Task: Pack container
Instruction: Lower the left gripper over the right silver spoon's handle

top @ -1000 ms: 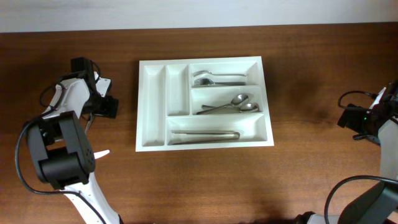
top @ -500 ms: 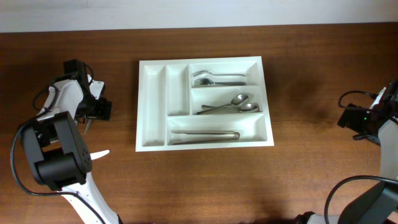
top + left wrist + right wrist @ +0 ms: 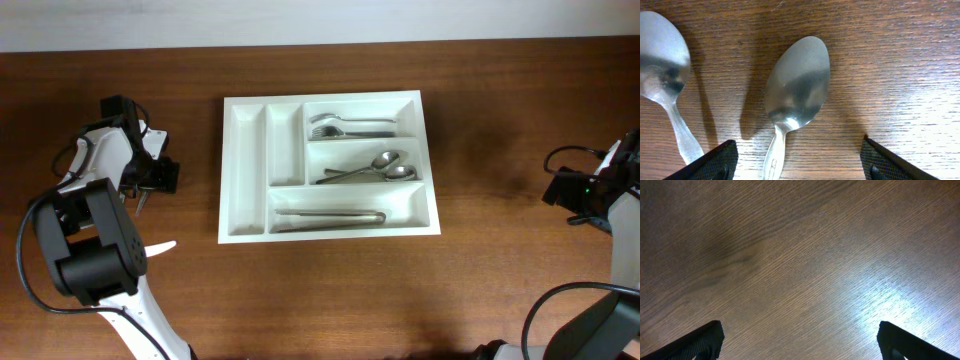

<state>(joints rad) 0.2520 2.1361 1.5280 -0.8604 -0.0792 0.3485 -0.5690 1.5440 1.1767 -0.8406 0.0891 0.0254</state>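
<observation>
From above, the container [image 3: 247, 165] lies flat in the middle of the wooden table [image 3: 500, 260], its long side running left to right. Its two narrow upright compartments are on the side of my left arm, and both are bare. In the top long compartment lie forks [image 3: 345, 126], in the middle one spoons [image 3: 375, 170], and in the bottom one a long silver utensil [image 3: 330, 215] whose kind I cannot tell. My left gripper [image 3: 150, 185] is over the table beside the left edge of the container, apart from it. My right gripper [image 3: 562, 190] is well apart from the container, near the right edge of the table.

In the left wrist view, my left gripper is spread wide and grips nothing. Only the two dark fingertips [image 3: 715, 160] show at the bottom corners. The middle spoon [image 3: 795, 92] lies on the wood with its bowl facing up, and its handle runs down between my fingertips, closer to the one at the left of the picture, touching neither. The second spoon [image 3: 662, 65] lies just beside it, and its handle reaches toward that same fingertip.

In the right wrist view, my right gripper is also spread wide, with only bare wood between its fingertips [image 3: 695, 342].
</observation>
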